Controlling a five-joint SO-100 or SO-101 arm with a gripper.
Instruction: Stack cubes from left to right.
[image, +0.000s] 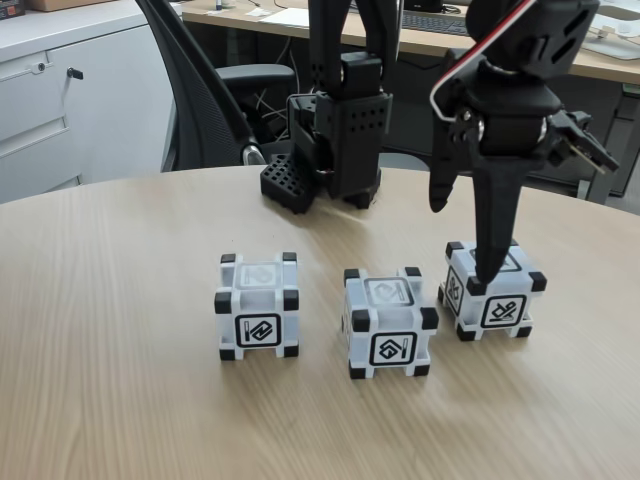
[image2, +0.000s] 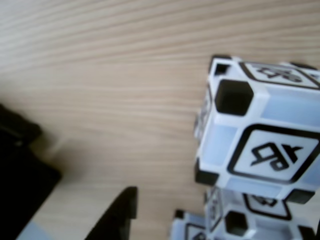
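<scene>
Three cubes sit in a row on my worktop (image: 120, 300), a pale wood-grain laminate with a curved back edge. The left cube (image: 258, 305), middle cube (image: 389, 321) and right cube (image: 493, 290) are alike: glossy white plastic, black blocks at the corners, a black-framed square symbol on each face. They stand apart from one another, none stacked. My gripper (image: 462, 240) hangs over the right cube with its matte black fingers apart; the longer finger (image: 497, 225) comes down in front of that cube, the shorter one (image: 439, 190) hangs to its left in the fixed view. In the wrist view, a cube (image2: 260, 135) looms close, blurred, with a black fingertip (image2: 122, 212) below. Behind the arm's black perforated base (image: 330, 160) stand an office chair (image: 200, 90), grey cabinets (image: 70, 100) and a desk (image: 420, 35).
</scene>
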